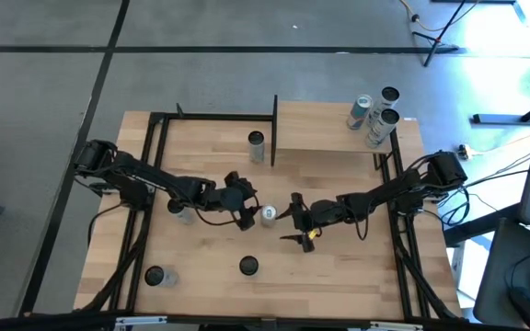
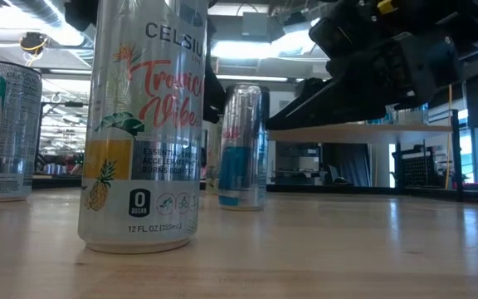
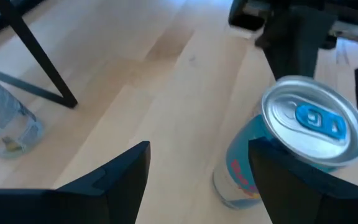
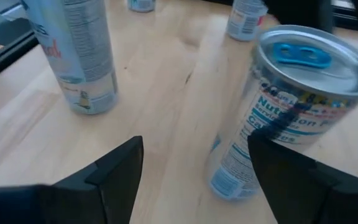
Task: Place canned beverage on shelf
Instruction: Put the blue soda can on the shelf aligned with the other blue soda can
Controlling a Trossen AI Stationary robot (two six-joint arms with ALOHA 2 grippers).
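Silver can [image 1: 268, 214] stands on your counter [image 1: 339, 267] between both arms' jaws, left gripper [image 1: 244, 208] and right gripper [image 1: 294, 222] gaping apart, neither clamped, probably lining up a grasp.

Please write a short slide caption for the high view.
Both open hands, left and right, flank one can; three cans stand on the shelf.

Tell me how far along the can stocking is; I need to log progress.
Done: three cans already stand on the shelf. In hand: nothing gripped yet; the left claw and right claw sit open on either side of the blue-tab can mid-table. Left: that can plus four others standing on the tabletop.
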